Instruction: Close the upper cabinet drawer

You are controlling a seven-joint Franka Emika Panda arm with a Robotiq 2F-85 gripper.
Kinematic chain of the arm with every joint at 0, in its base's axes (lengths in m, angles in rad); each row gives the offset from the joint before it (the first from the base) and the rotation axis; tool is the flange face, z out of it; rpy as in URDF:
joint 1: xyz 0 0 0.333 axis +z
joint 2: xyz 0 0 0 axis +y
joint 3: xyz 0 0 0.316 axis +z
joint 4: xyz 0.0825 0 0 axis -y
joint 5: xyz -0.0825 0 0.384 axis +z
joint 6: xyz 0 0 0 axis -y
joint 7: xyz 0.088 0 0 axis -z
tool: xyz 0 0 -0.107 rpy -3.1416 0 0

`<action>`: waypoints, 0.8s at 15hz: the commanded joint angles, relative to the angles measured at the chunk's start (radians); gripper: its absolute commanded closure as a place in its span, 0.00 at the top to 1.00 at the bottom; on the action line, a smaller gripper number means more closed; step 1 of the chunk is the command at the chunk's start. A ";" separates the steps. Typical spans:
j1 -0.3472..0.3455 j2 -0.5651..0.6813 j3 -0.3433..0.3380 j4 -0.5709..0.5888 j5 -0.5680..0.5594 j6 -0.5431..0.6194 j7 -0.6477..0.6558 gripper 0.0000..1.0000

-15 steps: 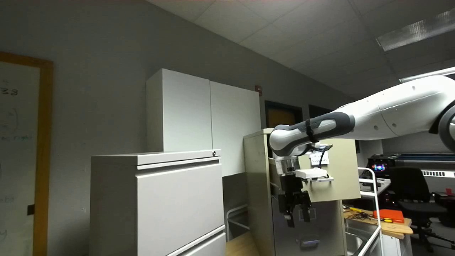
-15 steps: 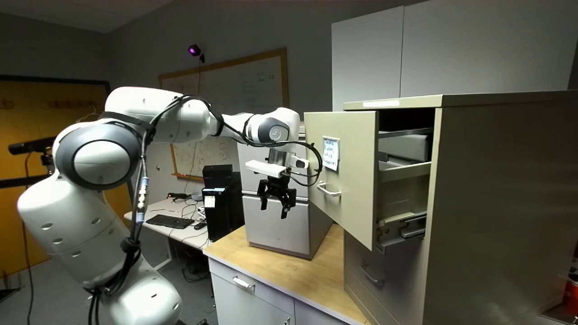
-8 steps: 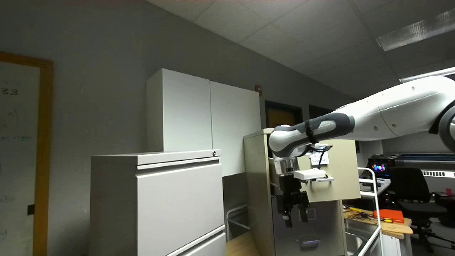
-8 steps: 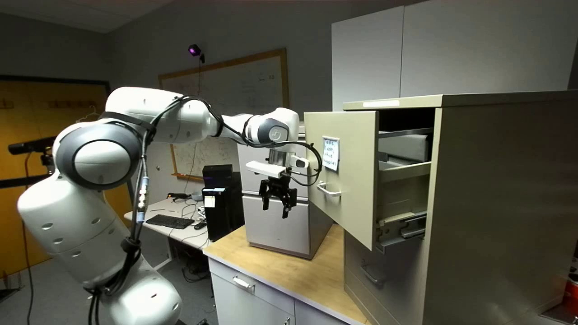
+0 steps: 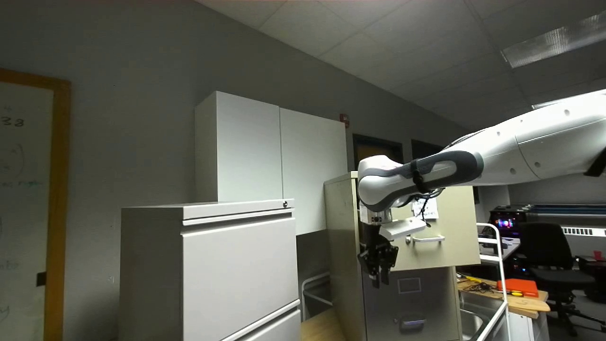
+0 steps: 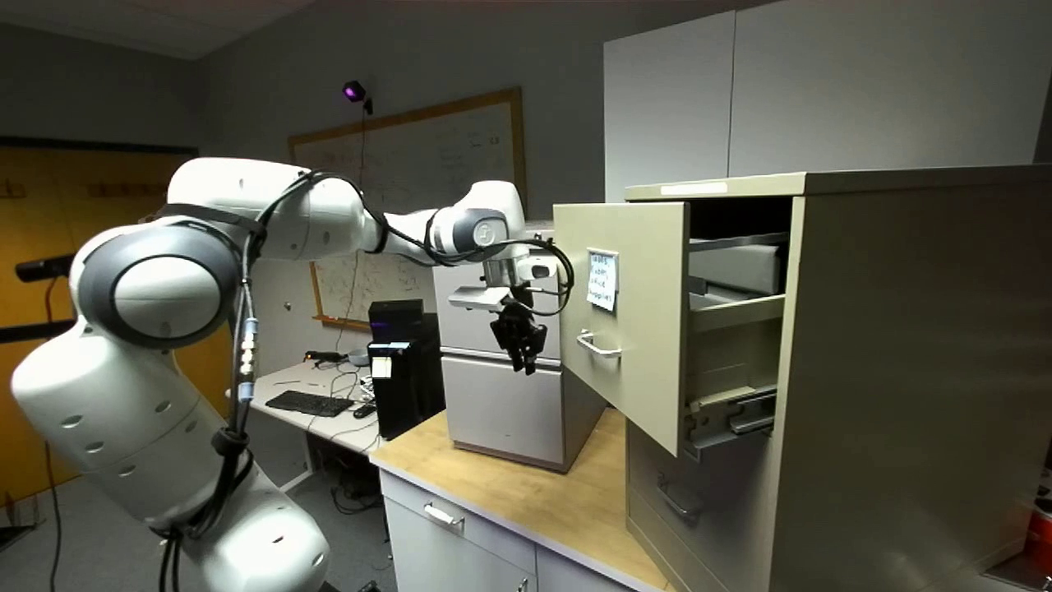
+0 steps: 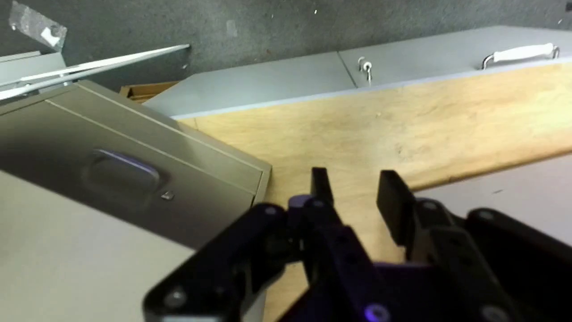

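The upper cabinet drawer (image 6: 641, 329) stands pulled far out of the beige filing cabinet (image 6: 904, 345), and its inside shows behind the tan front. On that front are a paper label (image 6: 602, 279) and a metal handle (image 5: 427, 239). My gripper (image 6: 524, 368) hangs pointing down, outside the drawer and beside its front, with the fingertips a little below handle height. No contact with the drawer is visible. In the wrist view the gripper (image 7: 354, 172) is partly open, with only wooden counter seen between its fingers.
The drawer below (image 5: 412, 308) is closed. A light-grey cabinet (image 6: 501, 411) stands on the wooden counter (image 6: 526, 501) behind the gripper. White wall cupboards (image 5: 248, 151) hang above. A white rail (image 5: 499, 265) stands near the filing cabinet.
The gripper's fingers have come closer together. The hand has risen slightly and tilted, while the upper arm has drawn back. The drawer has stayed where it was.
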 commanded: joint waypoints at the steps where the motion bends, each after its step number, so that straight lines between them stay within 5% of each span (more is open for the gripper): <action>1: -0.044 -0.086 0.033 -0.046 -0.077 0.099 0.116 0.04; 12: -0.202 -0.267 0.079 -0.149 -0.230 0.371 0.382 0.00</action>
